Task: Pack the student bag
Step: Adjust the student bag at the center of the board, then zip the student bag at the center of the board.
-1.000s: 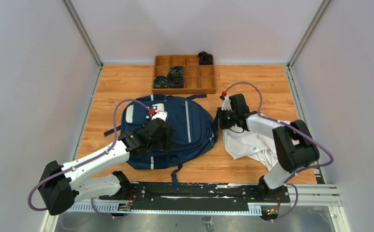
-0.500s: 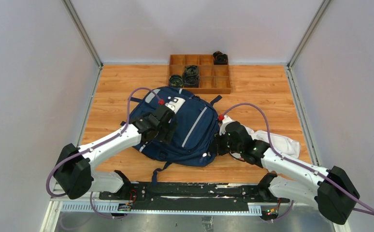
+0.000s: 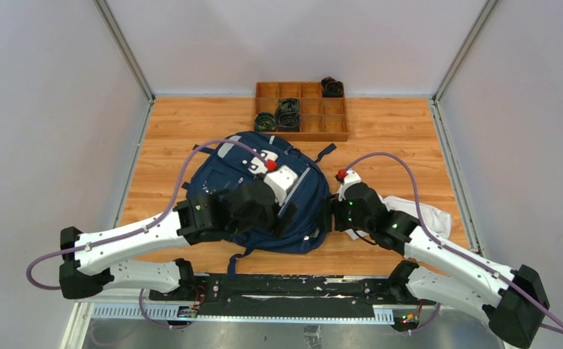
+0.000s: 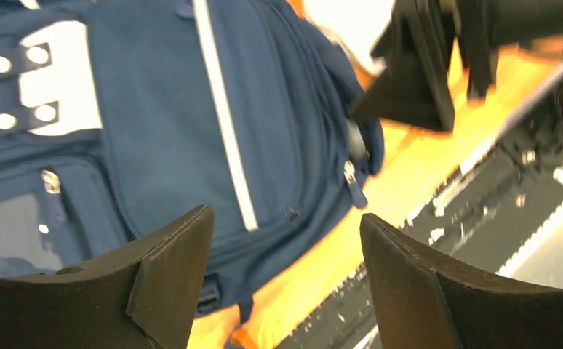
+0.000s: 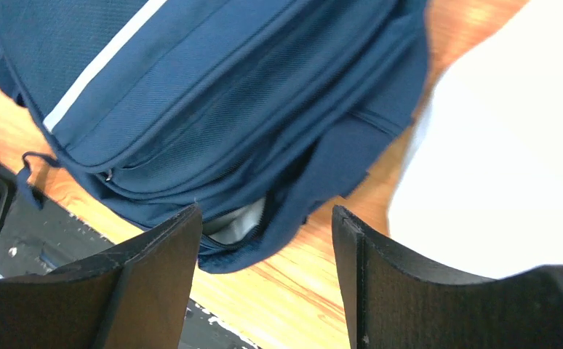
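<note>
The student bag [image 3: 238, 171], navy with light grey stripes, lies flat in the middle of the wooden table. My left gripper [image 3: 291, 218] hovers open over its near right part; in the left wrist view the bag [image 4: 162, 123] fills the frame beyond my empty left gripper [image 4: 286, 240]. My right gripper [image 3: 328, 216] stands open at the bag's right edge. In the right wrist view a partly unzipped gap showing grey lining [image 5: 231, 225] lies just beyond my right gripper [image 5: 264, 233], with nothing held. A white cloth garment [image 5: 497, 145] lies to the right of the bag [image 5: 228, 94].
A wooden divided tray [image 3: 311, 136] with several dark rolled items stands at the back of the table. The white cloth garment [image 3: 428, 214] lies under my right arm. Grey walls close in on both sides; the black base rail [image 3: 293, 287] runs along the near edge.
My right gripper has opened at the bag's right edge. My left arm has swung up and right across the bag, its gripper staying open.
</note>
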Robot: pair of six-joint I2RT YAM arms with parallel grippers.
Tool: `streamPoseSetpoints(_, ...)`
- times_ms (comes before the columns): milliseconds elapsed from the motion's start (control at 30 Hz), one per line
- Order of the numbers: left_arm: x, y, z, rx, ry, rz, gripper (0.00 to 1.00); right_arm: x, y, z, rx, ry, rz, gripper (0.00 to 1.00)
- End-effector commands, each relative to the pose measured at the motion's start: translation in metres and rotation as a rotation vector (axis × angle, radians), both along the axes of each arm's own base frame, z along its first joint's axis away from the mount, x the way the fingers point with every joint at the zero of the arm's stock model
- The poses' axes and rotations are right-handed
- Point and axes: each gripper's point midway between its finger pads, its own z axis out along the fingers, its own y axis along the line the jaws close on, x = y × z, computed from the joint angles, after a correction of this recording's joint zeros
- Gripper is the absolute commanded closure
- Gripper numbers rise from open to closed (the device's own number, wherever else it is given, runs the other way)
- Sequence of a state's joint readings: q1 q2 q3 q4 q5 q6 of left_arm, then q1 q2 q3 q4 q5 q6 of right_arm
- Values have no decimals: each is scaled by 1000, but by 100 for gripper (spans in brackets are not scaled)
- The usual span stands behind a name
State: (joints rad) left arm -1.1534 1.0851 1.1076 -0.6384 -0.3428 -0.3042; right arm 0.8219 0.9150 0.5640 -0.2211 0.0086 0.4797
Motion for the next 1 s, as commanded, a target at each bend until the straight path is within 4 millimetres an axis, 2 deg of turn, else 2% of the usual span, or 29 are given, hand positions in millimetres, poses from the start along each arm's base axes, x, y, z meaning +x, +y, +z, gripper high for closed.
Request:
streamPoseSetpoints(0,-40,-2,-36,98,43,-13,22,11,-43,21,-57,-80,-191,30)
streamPoseSetpoints(67,-55,-12,-48,118,57,-50,22,11,-58,24,-78,-117,-240,30)
streamPoseSetpoints(167,-71,-28,-67,181,60,-95,22,10,-71,27,-82,-159,-265,30)
streamPoseSetpoints(267,-71,-35,-89,267,36,-77,21,4,-70,26,-73,-148,-243,30)
streamPoseSetpoints(467,-63,-38,-107,268,29,-26,16,-13,-51,15,-3,-41,-169,32)
streamPoseSetpoints(700,-66,-19,-145,240,177,-21,17,-41,-11,-3,204,177,-137,39)
streamPoseSetpoints(867,-70,-4,-169,240,231,17,18,-49,3,-7,247,258,-178,43)
streamPoseSetpoints(967,-68,1,-173,212,228,42,20,-47,5,-10,198,246,-200,46)
